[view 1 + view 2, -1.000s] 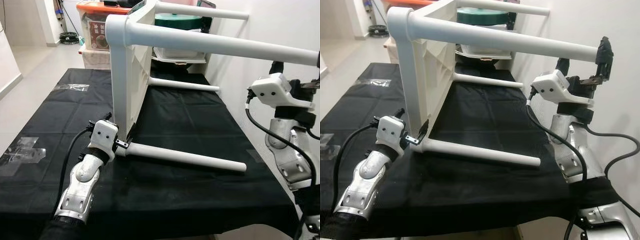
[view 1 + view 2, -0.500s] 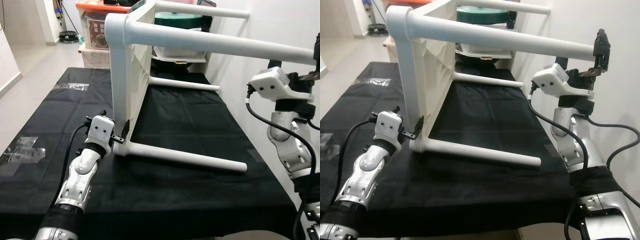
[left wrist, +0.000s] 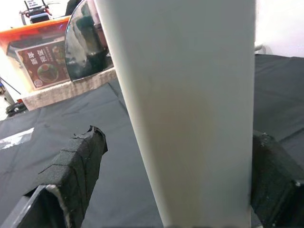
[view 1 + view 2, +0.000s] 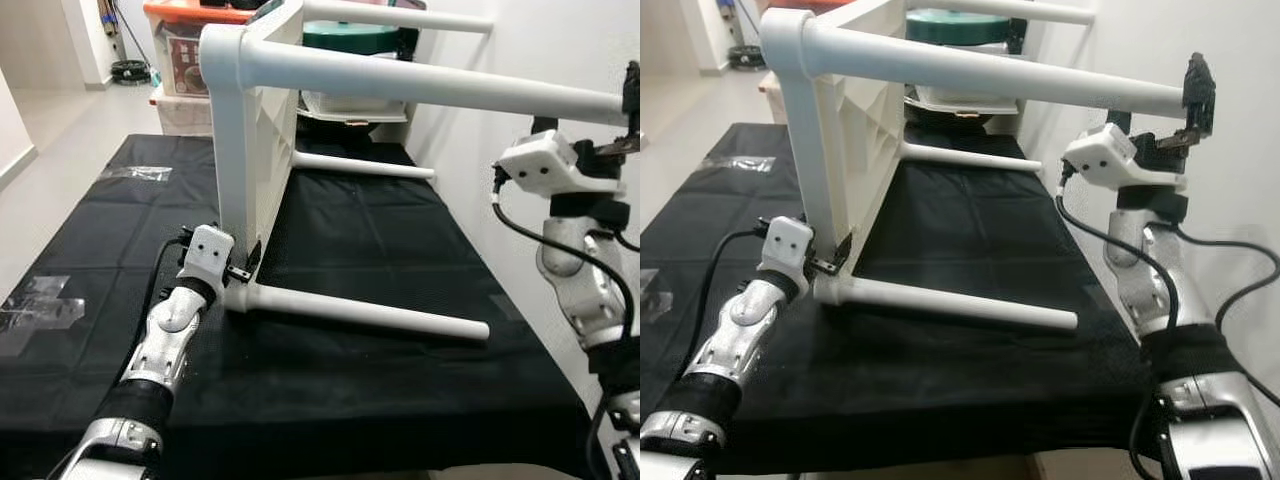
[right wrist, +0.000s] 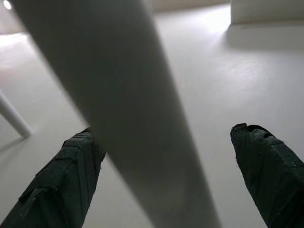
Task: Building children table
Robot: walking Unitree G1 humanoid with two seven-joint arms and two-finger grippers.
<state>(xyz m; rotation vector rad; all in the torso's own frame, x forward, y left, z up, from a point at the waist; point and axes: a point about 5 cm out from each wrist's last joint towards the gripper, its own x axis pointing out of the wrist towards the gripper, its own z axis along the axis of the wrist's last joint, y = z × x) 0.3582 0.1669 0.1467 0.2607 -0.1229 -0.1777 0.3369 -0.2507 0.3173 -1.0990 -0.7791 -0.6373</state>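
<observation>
a: nearest to us, where are we with the small white plastic children's table (image 4: 255, 150)?

b: it lies on its side on the black cloth-covered work surface (image 4: 380, 370), top panel upright, and we count four round white legs already fitted, all pointing to our right. so the assembly looks nearly done, by our judgement.

a: and our left gripper (image 4: 243, 270)?

b: it sits at the near lower corner, where the lowest white leg (image 4: 360, 312) meets the top. in the wrist view the black fingers (image 3: 76, 168) stand apart on either side of the white post, one close against it, one with a gap. we would call that straddling, not clamped.

a: farther over?

b: our right gripper (image 4: 1193, 100) is up at the free end of the upper near leg (image 4: 440, 85). its fingers (image 5: 66, 175) are spread too, the tube between them close against one, with space on the other side.

a: what's left?

b: probably checking each leg is tight, then turning the table onto its feet. beyond it, an orange-lidded storage box (image 4: 190, 45) stands by the wall.
</observation>
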